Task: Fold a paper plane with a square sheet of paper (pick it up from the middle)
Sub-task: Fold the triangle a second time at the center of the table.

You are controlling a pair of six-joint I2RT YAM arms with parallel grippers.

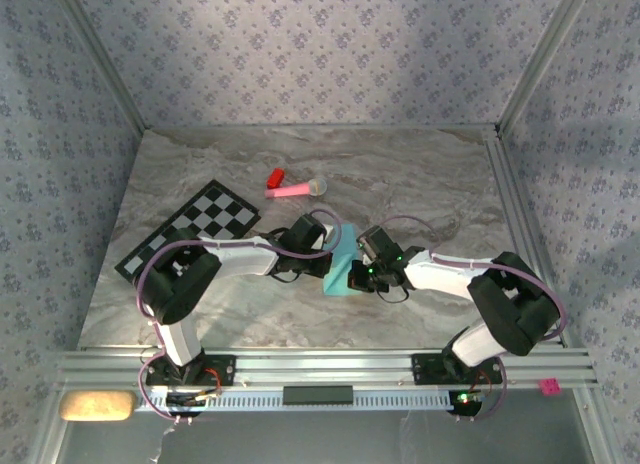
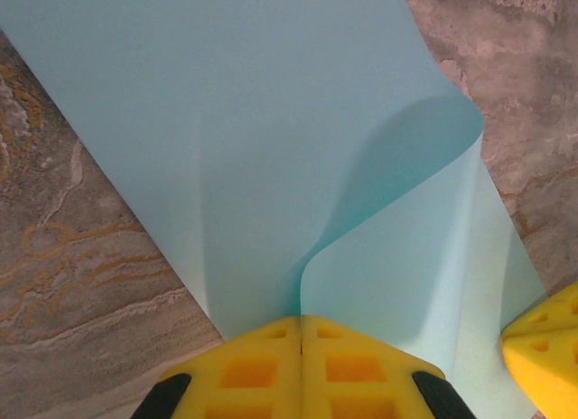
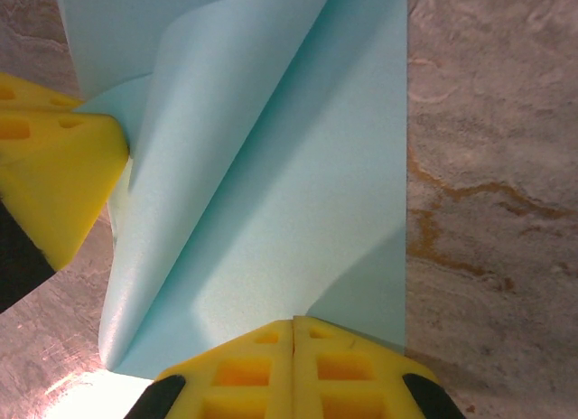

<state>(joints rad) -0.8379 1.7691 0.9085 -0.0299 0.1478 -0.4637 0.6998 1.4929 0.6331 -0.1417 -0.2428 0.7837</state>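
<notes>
Marble-patterned table (image 1: 430,184) carries the square sheet of paper (image 2: 271,121) at its middle, between both arms. The left gripper (image 2: 301,347) and right gripper (image 3: 293,347) have jaws closed tight on the sheet's edge (one flap curls over), probably to lay the centre crease.

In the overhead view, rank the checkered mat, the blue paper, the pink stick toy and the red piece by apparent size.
1. checkered mat
2. blue paper, partly covered
3. pink stick toy
4. red piece
</notes>
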